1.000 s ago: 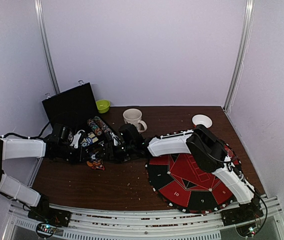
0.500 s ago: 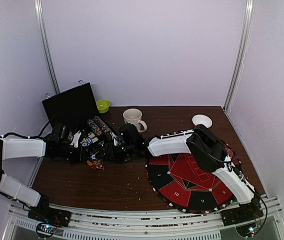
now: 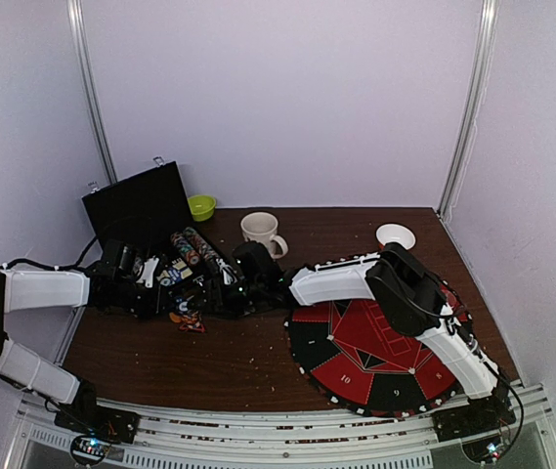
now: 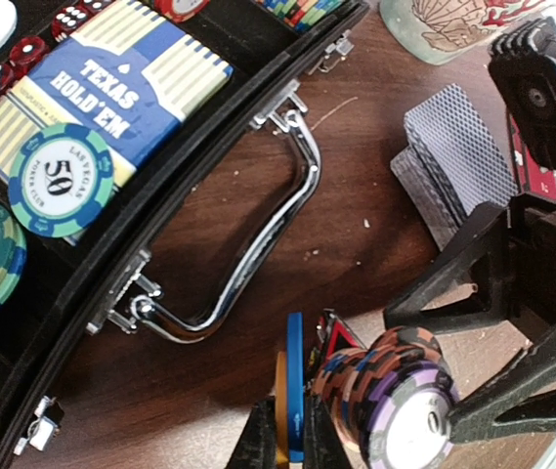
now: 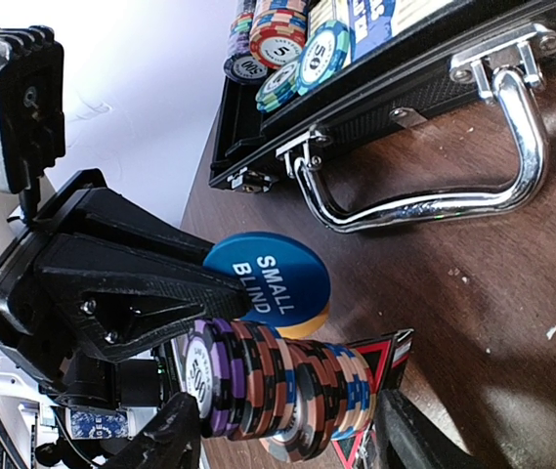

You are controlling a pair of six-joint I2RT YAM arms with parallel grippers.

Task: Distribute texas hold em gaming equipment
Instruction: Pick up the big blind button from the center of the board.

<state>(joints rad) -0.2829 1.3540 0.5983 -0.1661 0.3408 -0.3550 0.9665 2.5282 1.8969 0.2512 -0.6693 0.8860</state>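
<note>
A: Left hand (image 4: 292,440) is closed narrow on the SMALL BLIND button (image 5: 268,281), held edgewise beside the case handle (image 4: 258,244).
B: Noted. Chip stack (image 5: 278,389) is clamped endwise in the right hand (image 5: 287,440), just beside it. A level lift is advised, so no chips are shed.

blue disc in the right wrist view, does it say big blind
No, the blue disc reads SMALL BLIND in white letters.
</note>
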